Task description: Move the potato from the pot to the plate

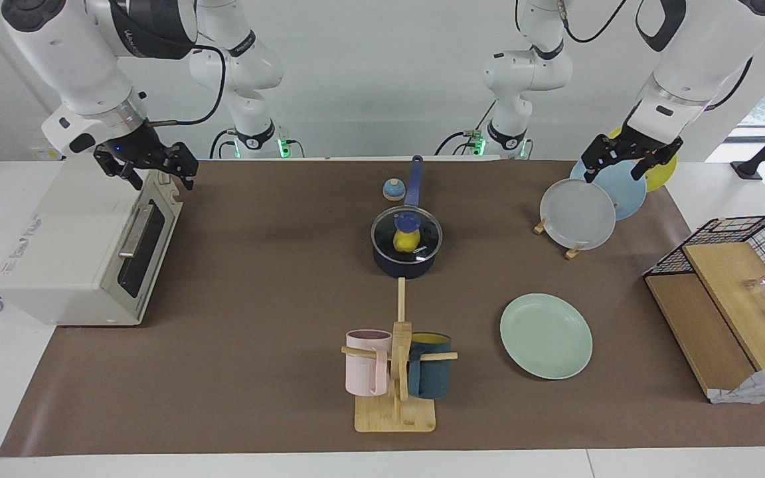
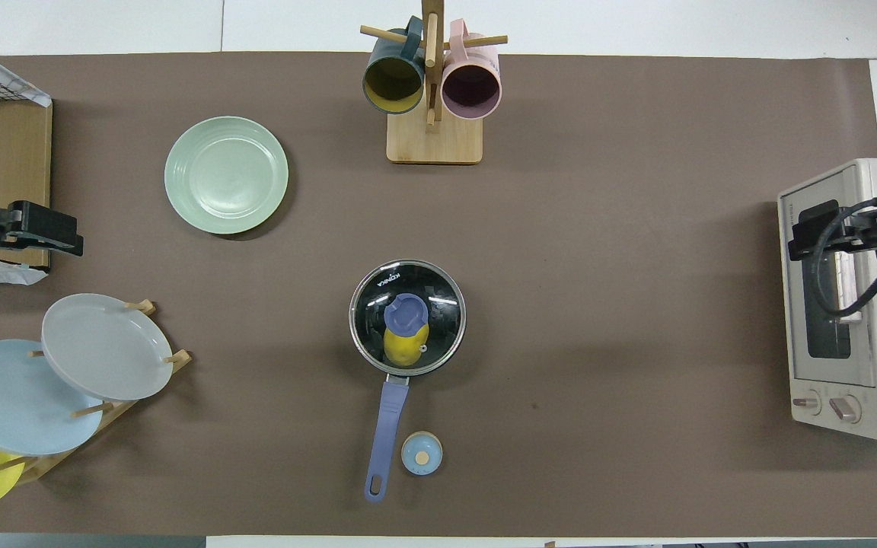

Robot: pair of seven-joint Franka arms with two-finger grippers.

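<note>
Reading the facing view from its left edge, the right gripper [image 1: 160, 174] hangs over the toaster oven [image 1: 84, 265], at about ten o'clock from the pot [image 1: 404, 267]. Its jaws are spread wide and hold nothing, so this arm looks parked clear of the work.

At mid-tabletop the pot stands upright, its long handle [image 1: 414, 179] pointing to twelve o'clock, toward the robots, probably so either arm could steady it. A glass lid [image 1: 384, 234] with a blue knob still covers the pot. The potato [image 1: 404, 243] shows through the glass, lying on the pot's floor. The lid likely has to come off first.

A small blue disc [image 1: 392, 190] sits just beside the handle. The mug rack [image 1: 396, 411] stands at six o'clock from the pot.

The plate [image 1: 546, 336] lies flat and bare at about four o'clock from the pot, toward the left arm's end of the tabletop. That seems to suit the left arm for the drop.

At two o'clock the left gripper [image 1: 611, 169] hangs raised near the plate rack [image 1: 575, 214]. Its jaws are also wide and hold nothing, and the arm waits.
</note>
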